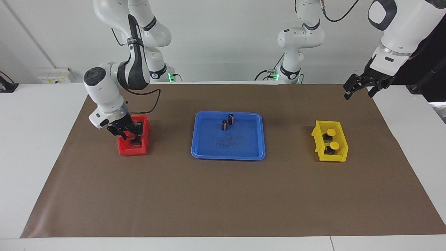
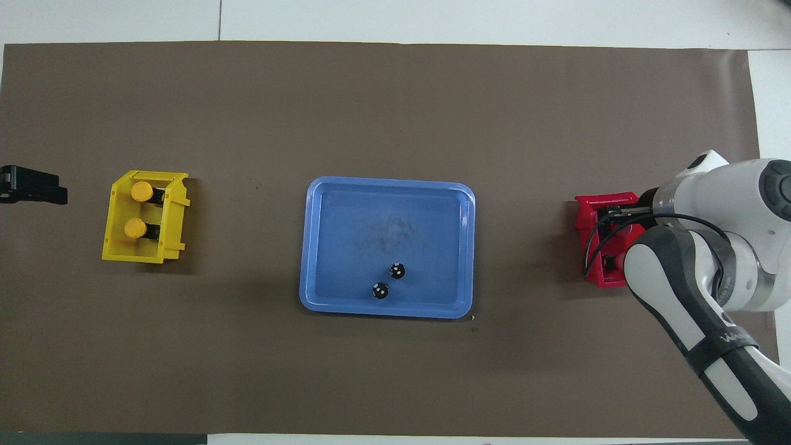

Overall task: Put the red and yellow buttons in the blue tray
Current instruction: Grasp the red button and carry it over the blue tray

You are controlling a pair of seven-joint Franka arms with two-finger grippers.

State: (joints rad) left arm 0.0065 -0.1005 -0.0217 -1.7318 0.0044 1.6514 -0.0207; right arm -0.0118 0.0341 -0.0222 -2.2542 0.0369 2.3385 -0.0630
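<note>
Brown paper (image 1: 223, 195) covers my white table. From the facing view, my right gripper (image 1: 129, 134) is down inside the small red bin (image 1: 133, 149), at the right arm's end of the table. Its fingers sit on both sides of a red button (image 1: 131, 137), but I cannot tell if they are squeezing it. My left gripper (image 1: 362, 84) waits in the air over the edge of the paper at the left arm's end, with its fingers spread wide. The blue tray (image 1: 228, 153) lies in the middle of the table. Two dark cylinders (image 1: 227, 122) stand in it, on the side nearer to me. Two yellow buttons (image 1: 332, 138) sit in the small yellow bin (image 1: 318, 141).

From the overhead view, my right arm (image 2: 710, 266) hides part of the red bin (image 2: 596, 213), and only a bit of red button (image 2: 625, 230) peeks out. The blue tray (image 2: 383, 185) holds the two dark cylinders (image 2: 389, 280) and no buttons. Both yellow buttons (image 2: 138, 210) are in the yellow bin (image 2: 114, 244). My left gripper (image 2: 31, 185) shows as a black shape at the edge.
</note>
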